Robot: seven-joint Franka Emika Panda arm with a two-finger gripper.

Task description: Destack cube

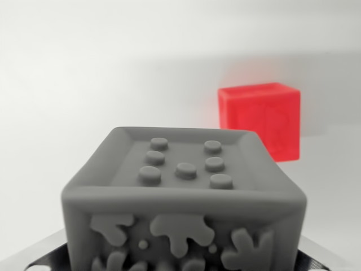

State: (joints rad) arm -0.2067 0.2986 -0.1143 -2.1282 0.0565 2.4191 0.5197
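A grey cube (183, 197) fills the lower middle of the wrist view, very close to the camera. Its top face has a raised rim and several round studs, and its near face carries splat-shaped relief. Dark and silver parts of my gripper (183, 264) show at both lower corners, flanking the cube; it sits between them, held, and hides the fingertips. A red translucent cube (260, 119) stands alone on the white surface, farther back and toward the wrist view's right, apart from the grey cube.
A plain white surface (67, 113) and a pale backdrop surround both cubes. A soft shadow band crosses behind the red cube.
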